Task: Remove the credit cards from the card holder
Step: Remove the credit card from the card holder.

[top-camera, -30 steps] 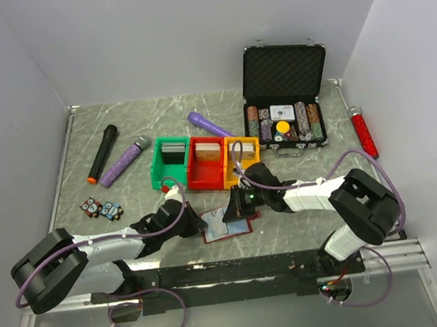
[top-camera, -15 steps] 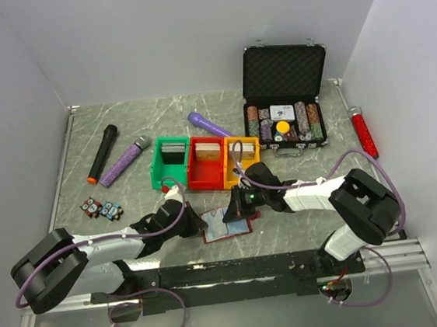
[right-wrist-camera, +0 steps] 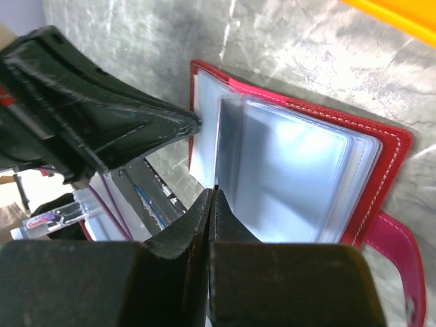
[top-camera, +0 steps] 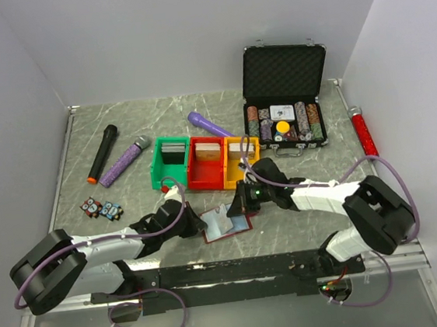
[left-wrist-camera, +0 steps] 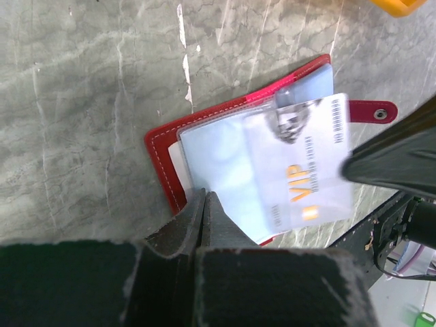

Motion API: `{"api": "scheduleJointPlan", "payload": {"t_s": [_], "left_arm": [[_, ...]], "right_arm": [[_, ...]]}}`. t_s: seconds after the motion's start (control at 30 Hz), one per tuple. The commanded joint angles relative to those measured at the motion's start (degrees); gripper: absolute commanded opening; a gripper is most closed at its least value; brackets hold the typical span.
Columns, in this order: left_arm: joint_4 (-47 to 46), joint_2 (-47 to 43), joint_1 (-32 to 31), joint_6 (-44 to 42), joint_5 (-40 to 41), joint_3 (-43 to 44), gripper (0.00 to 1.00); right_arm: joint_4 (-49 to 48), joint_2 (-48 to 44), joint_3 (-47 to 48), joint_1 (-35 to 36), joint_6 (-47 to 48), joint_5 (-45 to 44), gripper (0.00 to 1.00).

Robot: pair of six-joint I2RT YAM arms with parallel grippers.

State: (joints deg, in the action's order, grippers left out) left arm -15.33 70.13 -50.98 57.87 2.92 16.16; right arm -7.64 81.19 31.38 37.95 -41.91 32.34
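The card holder (top-camera: 237, 225) lies open on the table in front of the arms, dark red with pale sleeves (left-wrist-camera: 225, 163); it also shows in the right wrist view (right-wrist-camera: 381, 146). A white credit card (left-wrist-camera: 306, 170) with orange "VIP" lettering sticks partway out of a sleeve. My right gripper (top-camera: 242, 205) is shut on the card's far edge and shows as a dark shape (left-wrist-camera: 392, 157) in the left wrist view. My left gripper (left-wrist-camera: 205, 196) is shut, its tips pressed on the holder's near left edge; it also shows in the right wrist view (right-wrist-camera: 194, 126).
Green (top-camera: 170, 165), red (top-camera: 207, 165) and yellow (top-camera: 241, 159) bins stand just behind the holder. An open black case of poker chips (top-camera: 284, 102) is at the back right. Microphones (top-camera: 102, 153) and small items (top-camera: 102, 209) lie at the left, a red microphone (top-camera: 365, 132) at the right.
My right gripper has lifted a little, and the white card has slid further out of the sleeve and tilts up over the holder. My left gripper has held still.
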Motion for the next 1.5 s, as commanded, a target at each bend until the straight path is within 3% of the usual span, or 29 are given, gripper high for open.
{"api": "scheduleJointPlan", "payload": {"t_s": [0.0,0.17,0.43,0.77,1.17,1.47], "left_arm": [[2.85,-0.78,-0.17,-0.83,1.12,0.1,0.01],[3.38,-2.53,-0.17,-1.0,1.47,0.1,0.01],[5.4,-8.07,-0.17,-1.53,2.53,0.71,0.12],[2.25,-10.01,-0.17,-2.23,0.96,0.89,0.14],[-14.89,-0.26,-0.17,-6.45,-12.22,2.82,0.08],[-18.94,7.56,-0.26,-7.94,-18.99,5.72,0.06]], "right_arm": [[2.88,-4.37,-0.18,-1.04,3.23,-0.78,0.0],[6.49,-7.27,0.26,-1.22,4.99,-2.28,0.0],[11.59,-8.85,1.76,-1.22,7.45,-3.94,0.0],[16.69,-8.5,3.95,-1.22,10.18,-6.94,0.0],[15.38,-7.98,3.52,-1.3,10.1,-5.53,0.0],[13.62,-6.57,2.9,-1.13,9.57,-3.86,0.0]]}}
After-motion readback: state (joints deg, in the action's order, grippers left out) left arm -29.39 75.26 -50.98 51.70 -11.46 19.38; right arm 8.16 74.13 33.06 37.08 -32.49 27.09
